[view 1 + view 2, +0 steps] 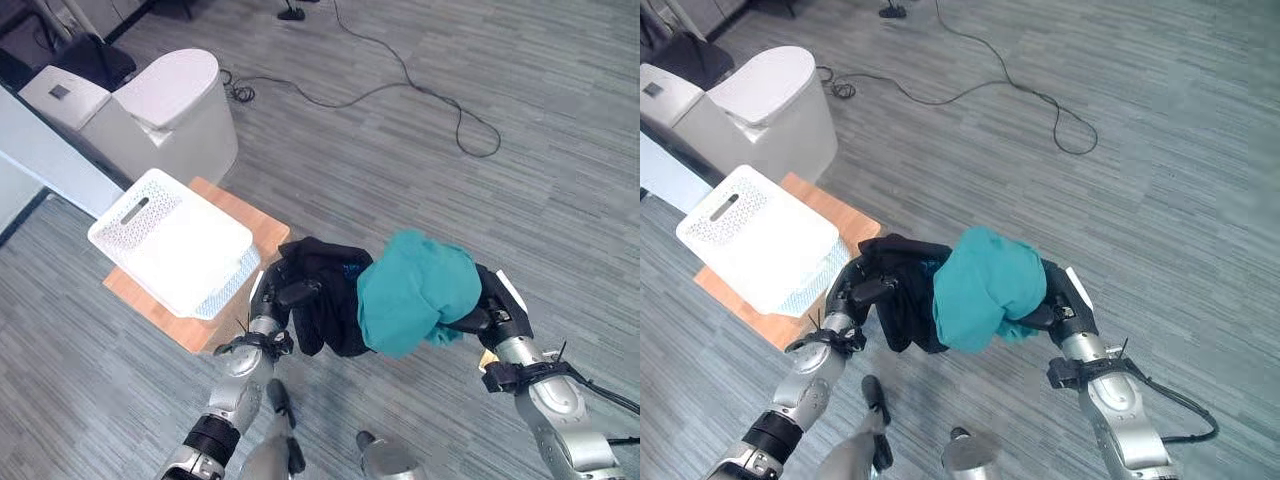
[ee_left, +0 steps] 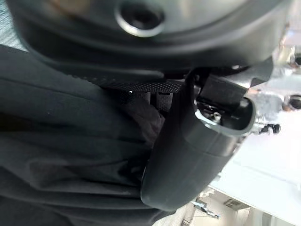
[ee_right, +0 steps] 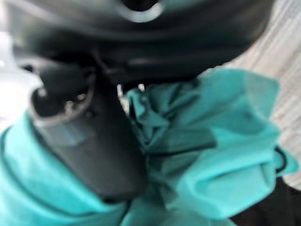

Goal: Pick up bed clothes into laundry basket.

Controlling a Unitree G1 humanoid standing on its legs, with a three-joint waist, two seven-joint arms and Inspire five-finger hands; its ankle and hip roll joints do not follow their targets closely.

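A bundle of clothes hangs in the air between my two hands, above the grey floor. Its black garment (image 1: 325, 290) is on the left, and my left hand (image 1: 283, 296) is shut on it, thumb (image 2: 183, 160) pressed into the dark cloth (image 2: 66, 141). A teal garment (image 1: 415, 288) bulges on the right, with my right hand (image 1: 490, 312) shut on it; the thumb (image 3: 94, 150) pinches teal folds (image 3: 211, 155). The white perforated laundry basket (image 1: 170, 240) sits tilted on a low wooden board (image 1: 262, 228), just left of the bundle.
A white toilet stands behind the basket. A black cord (image 1: 420, 90) snakes over the carpet at the back. A pale partition edge (image 1: 45, 160) runs along the left side. Open floor lies to the right.
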